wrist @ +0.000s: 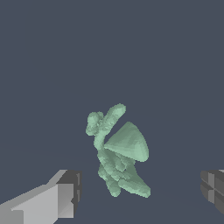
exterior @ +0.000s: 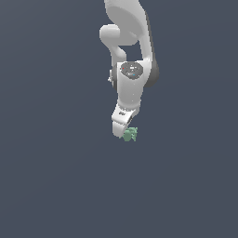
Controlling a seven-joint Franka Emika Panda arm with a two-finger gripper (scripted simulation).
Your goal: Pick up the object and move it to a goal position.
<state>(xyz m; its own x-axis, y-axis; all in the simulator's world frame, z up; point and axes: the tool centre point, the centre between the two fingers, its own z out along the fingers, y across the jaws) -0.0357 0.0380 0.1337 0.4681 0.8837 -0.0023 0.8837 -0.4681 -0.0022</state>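
Hanging over the plain dark grey-blue surface [exterior: 56,186], the white arm's gripper [exterior: 122,131] stood spread wide, grasping nothing. The small pale green lumpy object [wrist: 118,153] with short leg-like stubs lay between the two fingers [wrist: 65,192], touching neither. Nothing else stood near it.

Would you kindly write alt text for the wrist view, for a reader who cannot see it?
A small pale green lumpy object with short protrusions lies on a plain dark grey surface. The open gripper has its two fingertips spread wide on either side of the object, not touching it.
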